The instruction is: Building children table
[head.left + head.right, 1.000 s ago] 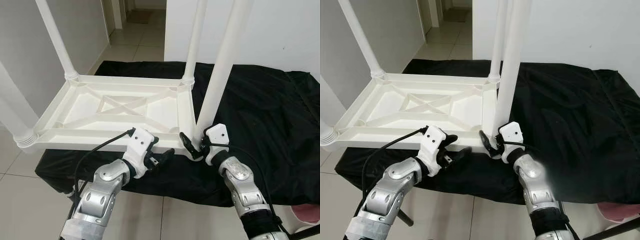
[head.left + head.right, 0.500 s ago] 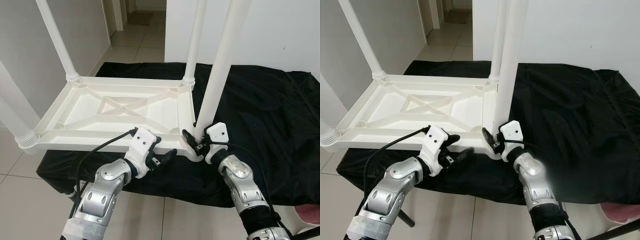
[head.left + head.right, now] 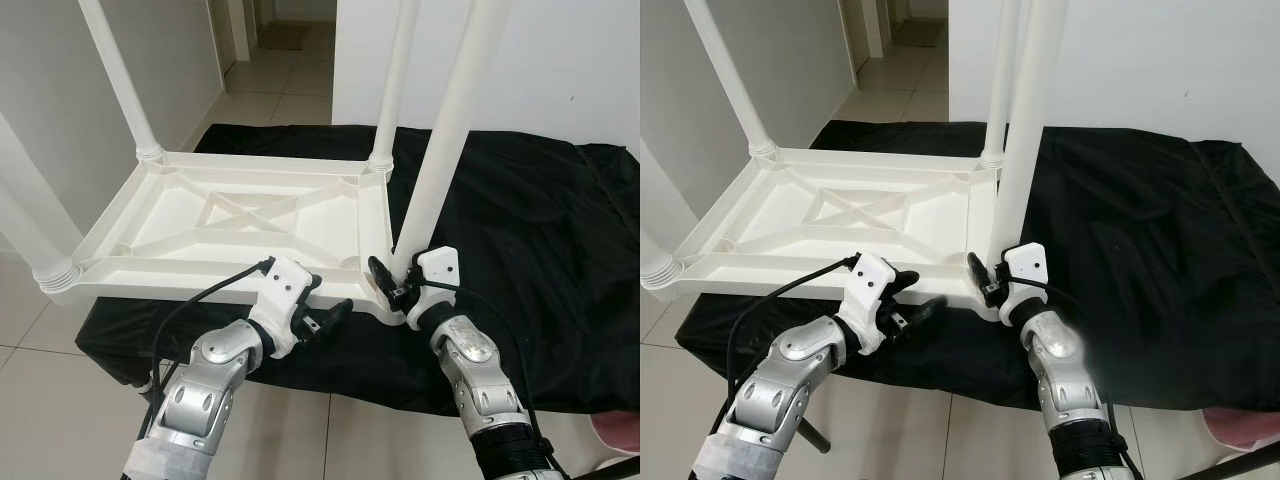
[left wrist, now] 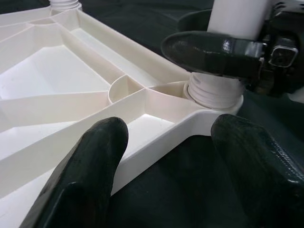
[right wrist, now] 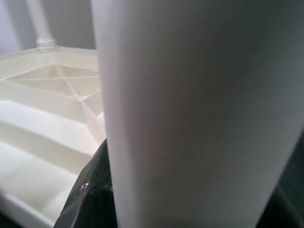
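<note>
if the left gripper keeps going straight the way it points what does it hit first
Probably the near right corner of the upturned table top, between the left gripper's open fingers. Just beyond stands the leg between the right gripper's fingers.

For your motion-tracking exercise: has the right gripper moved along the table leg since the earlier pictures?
Cannot tell. The right gripper stays low around the near-right leg, just above the corner socket of the upturned tabletop; the small picture shift looks like camera motion.

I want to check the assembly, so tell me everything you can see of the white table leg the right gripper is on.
The white table leg is a smooth, plastic-looking round tube, standing nearly upright with a slight lean. Its ribbed foot sits in the near right corner socket of the upturned tabletop on the black cloth. The right gripper is open around its base.
</note>
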Available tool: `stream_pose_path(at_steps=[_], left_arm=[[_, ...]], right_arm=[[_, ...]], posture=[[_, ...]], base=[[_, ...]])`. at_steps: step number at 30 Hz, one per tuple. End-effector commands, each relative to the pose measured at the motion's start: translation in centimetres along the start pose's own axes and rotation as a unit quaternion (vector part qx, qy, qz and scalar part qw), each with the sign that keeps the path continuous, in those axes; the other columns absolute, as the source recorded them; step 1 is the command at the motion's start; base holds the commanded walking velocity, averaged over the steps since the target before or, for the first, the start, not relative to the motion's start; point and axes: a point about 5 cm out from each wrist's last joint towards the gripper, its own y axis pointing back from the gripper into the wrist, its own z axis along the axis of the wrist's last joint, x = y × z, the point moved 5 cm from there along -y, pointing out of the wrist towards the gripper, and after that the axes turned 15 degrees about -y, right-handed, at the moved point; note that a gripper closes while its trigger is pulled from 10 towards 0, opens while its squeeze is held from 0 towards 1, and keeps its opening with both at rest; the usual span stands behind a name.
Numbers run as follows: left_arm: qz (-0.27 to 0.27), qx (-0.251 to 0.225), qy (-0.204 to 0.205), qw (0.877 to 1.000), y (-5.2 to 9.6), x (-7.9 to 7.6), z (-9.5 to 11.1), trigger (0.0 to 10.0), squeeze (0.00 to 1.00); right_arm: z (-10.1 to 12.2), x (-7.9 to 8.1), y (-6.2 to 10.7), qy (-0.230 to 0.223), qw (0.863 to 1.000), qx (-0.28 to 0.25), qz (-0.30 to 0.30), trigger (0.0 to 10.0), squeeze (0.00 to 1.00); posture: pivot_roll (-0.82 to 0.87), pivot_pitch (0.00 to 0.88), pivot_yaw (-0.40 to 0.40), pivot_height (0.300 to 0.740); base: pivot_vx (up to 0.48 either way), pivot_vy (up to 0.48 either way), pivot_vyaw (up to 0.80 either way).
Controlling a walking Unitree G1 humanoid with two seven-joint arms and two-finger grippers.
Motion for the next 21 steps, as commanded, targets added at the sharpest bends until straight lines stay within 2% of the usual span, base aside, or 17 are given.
stream_pose_path(at_steps=[1, 3, 5, 9, 12, 17, 21], left_arm=[[0.027, 0.010, -0.002, 1.000, 0.1, 0.4, -0.3, 10.0, 0.00], [0.027, 0.010, -0.001, 1.000, 0.1, 0.4, -0.3, 10.0, 0.00], [0.028, 0.011, 0.000, 1.000, 0.1, 0.4, -0.3, 10.0, 0.00], [0.028, 0.011, 0.001, 1.000, 0.1, 0.3, -0.3, 10.0, 0.00], [0.027, 0.016, -0.001, 1.000, 0.1, 0.2, -0.5, 10.0, 0.00], [0.029, 0.016, 0.001, 0.999, 0.3, 0.2, -0.4, 10.0, 0.00], [0.029, 0.023, 0.003, 0.999, 0.5, -0.1, -0.8, 10.0, 0.00]], right_arm=[[-0.6, -0.2, 0.4, -0.012, 0.999, 0.004, -0.044, 10.0, 0.00], [-0.7, -0.3, 0.5, -0.003, 0.998, 0.003, -0.061, 10.0, 0.00], [-1.5, -0.7, 0.9, -0.008, 0.992, 0.006, -0.128, 10.0, 0.00], [-1.6, -0.8, 1.1, -0.015, 0.989, 0.004, -0.148, 10.0, 0.00], [-2.5, -0.8, 1.2, -0.008, 0.977, 0.021, -0.211, 10.0, 0.00], [-2.7, 0.4, 1.0, -0.014, 0.976, 0.024, -0.216, 10.0, 0.00], [-2.0, 2.1, 0.9, -0.035, 0.986, 0.002, -0.165, 10.0, 0.00]], posture=[[-0.04, 0.012, 0.047, 0.740], [-0.04, 0.012, 0.047, 0.740], [-0.04, 0.019, 0.044, 0.740], [-0.04, 0.019, 0.044, 0.740], [-0.03, 0.027, 0.044, 0.740], [-0.03, 0.031, 0.040, 0.740], [-0.02, 0.034, 0.034, 0.740]], base=[[0.000, 0.000, 0.00], [0.000, 0.000, 0.00], [0.000, 0.000, 0.00], [0.000, 0.000, 0.00], [0.000, 0.000, 0.00], [0.000, 0.000, 0.00], [0.000, 0.000, 0.00]])
